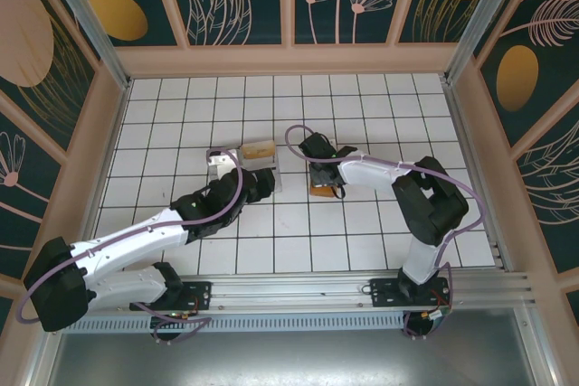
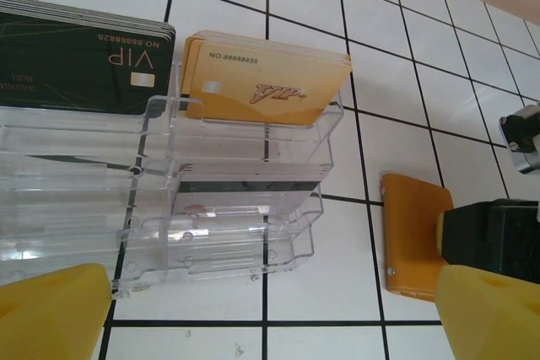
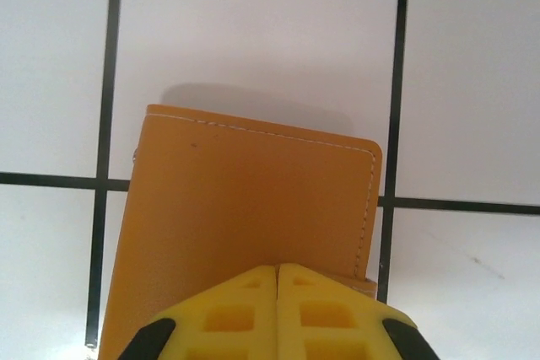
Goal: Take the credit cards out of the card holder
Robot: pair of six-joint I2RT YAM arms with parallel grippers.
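We see the closed orange-brown card holder [image 3: 245, 208] lying flat on the tiled worktop [image 3: 253, 31], directly under the right claw [image 3: 278, 274], whose yellow fingers [image 3: 219, 318] are pressed together over its near edge; whether they pinch a layer we cannot tell. Its stitched far edge runs crosswise, tipped slightly clockwise, its whole length in view. Bare tiles lie beyond and beside it; the left claw [image 2: 270, 318] stands wide open by a clear tray [image 2: 245, 208].

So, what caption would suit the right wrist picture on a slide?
The right gripper, shut, at the near edge of the closed wallet on a white tiled table.
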